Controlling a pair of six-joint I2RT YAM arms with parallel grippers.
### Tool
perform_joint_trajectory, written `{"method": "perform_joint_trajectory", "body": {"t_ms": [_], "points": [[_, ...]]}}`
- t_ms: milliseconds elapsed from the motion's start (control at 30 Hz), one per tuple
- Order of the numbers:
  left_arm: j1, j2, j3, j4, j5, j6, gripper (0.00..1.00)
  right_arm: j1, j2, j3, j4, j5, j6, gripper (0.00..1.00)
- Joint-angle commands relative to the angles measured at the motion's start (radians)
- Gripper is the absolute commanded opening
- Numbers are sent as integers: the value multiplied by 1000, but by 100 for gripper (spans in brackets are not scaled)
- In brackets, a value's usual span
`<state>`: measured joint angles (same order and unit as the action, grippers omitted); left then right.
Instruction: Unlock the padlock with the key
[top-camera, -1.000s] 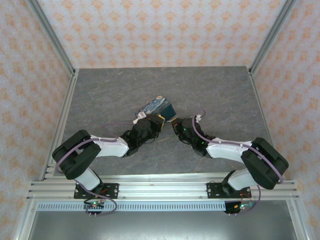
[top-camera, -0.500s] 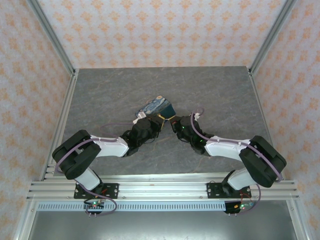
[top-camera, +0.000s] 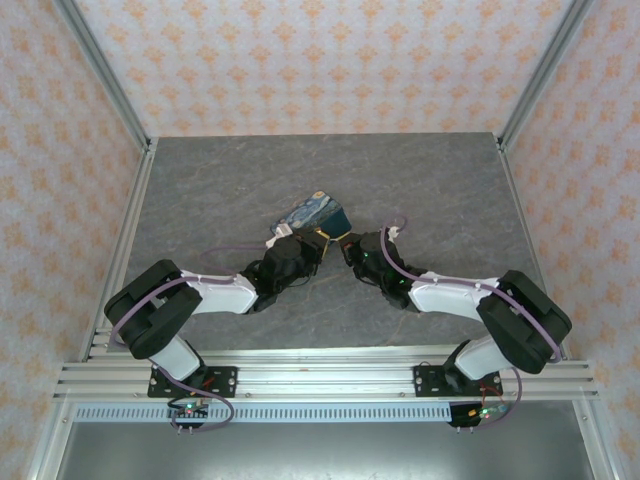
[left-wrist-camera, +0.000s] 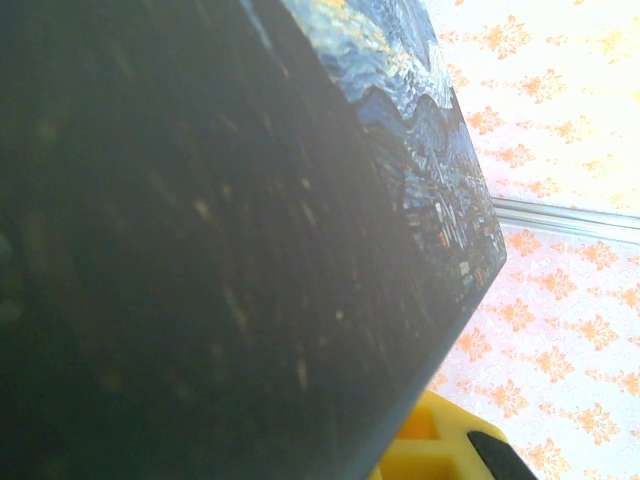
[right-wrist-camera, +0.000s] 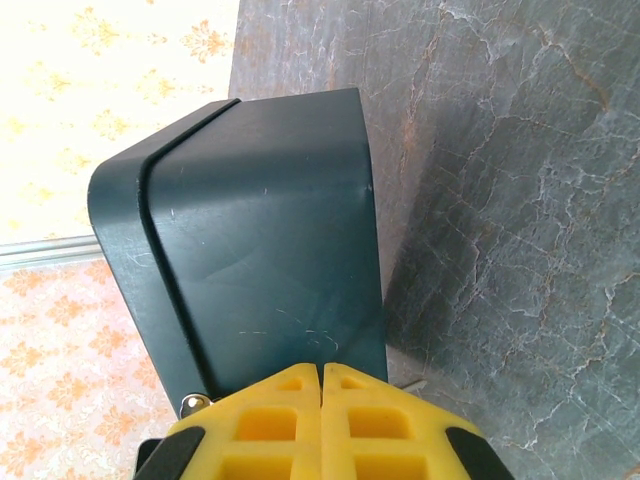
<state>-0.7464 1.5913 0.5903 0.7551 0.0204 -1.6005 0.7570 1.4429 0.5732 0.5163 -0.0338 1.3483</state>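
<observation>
– the swirl-print box (top-camera: 312, 212)?
– lid down, contents hidden.
– right gripper (right-wrist-camera: 322, 372)?
– at its near teal side, fingers pressed together, nothing seen between.
– left gripper (top-camera: 314, 246)?
– against the box too — opening, can't tell.
– padlock?
– can't make it out.

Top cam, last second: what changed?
The right arm swung slightly left, carrying the right tool closer to the near corner of the box. No grab or release is visible. The left arm and the box stayed put.
</observation>
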Motion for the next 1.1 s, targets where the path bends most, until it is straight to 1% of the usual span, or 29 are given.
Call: {"method": "perform_joint_trajectory", "body": {"t_ms": [0, 300, 433, 500, 633, 867, 1067], "points": [[-2, 3, 20, 36, -3, -7, 0, 7, 3, 30, 45, -21, -21, 0], [-4, 20, 22, 58, 10, -7, 0, 7, 9, 48, 85, -81, -53, 0], [-6, 26, 22, 67, 18, -3, 0, 7, 18, 43, 128, -101, -50, 0], [-8, 27, 19, 70, 24, 0, 0, 7, 18, 31, 160, -88, -42, 0], [-17, 19, 2, 71, 27, 7, 0, 7, 17, 23, 168, -60, -28, 0], [-27, -6, -18, 66, 10, 14, 0, 7, 28, 9, 172, -39, 13, 0], [-28, -29, -17, 44, 4, 24, 0, 7, 9, -26, 166, 4, 32, 0]]}}
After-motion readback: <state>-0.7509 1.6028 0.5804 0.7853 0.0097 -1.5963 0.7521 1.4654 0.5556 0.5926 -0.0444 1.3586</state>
